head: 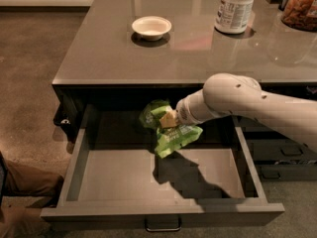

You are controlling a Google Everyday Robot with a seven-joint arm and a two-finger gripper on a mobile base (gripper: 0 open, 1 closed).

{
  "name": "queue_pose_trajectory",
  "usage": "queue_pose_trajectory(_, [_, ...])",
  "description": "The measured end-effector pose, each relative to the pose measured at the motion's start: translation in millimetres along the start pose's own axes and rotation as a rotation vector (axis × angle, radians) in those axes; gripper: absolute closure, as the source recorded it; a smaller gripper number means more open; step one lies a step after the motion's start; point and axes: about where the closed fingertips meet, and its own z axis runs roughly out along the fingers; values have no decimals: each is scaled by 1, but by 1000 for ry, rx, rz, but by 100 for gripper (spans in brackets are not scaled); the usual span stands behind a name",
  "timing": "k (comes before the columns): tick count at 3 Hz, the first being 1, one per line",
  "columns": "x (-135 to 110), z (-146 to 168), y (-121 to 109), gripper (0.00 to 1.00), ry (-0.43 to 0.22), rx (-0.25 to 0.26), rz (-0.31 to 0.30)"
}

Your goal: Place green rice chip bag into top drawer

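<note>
The green rice chip bag (171,130) is a bright green wrinkly bag with white print, hanging inside the open top drawer (79,167), near its back and above its floor. My gripper (168,119) reaches in from the right on a white arm and is opening at the bag's upper part. The drawer is pulled far out, with its grey front and small metal handle (162,225) at the bottom of the view. The bag's shadow falls on the drawer floor below it.
On the grey counter (99,53) stand a small white bowl (151,27), a white tub with a printed label (237,7) and a jar of orange snacks (300,6). Narrower dark drawers (282,155) are at the right. Brown floor lies at the left.
</note>
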Motion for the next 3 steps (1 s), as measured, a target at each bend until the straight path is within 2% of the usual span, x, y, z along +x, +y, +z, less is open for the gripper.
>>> queue_pose_trajectory(2, [-12,32,-25,35,1,11,23])
queue_pose_trajectory(3, [-12,36,-33,11,-16,8,37])
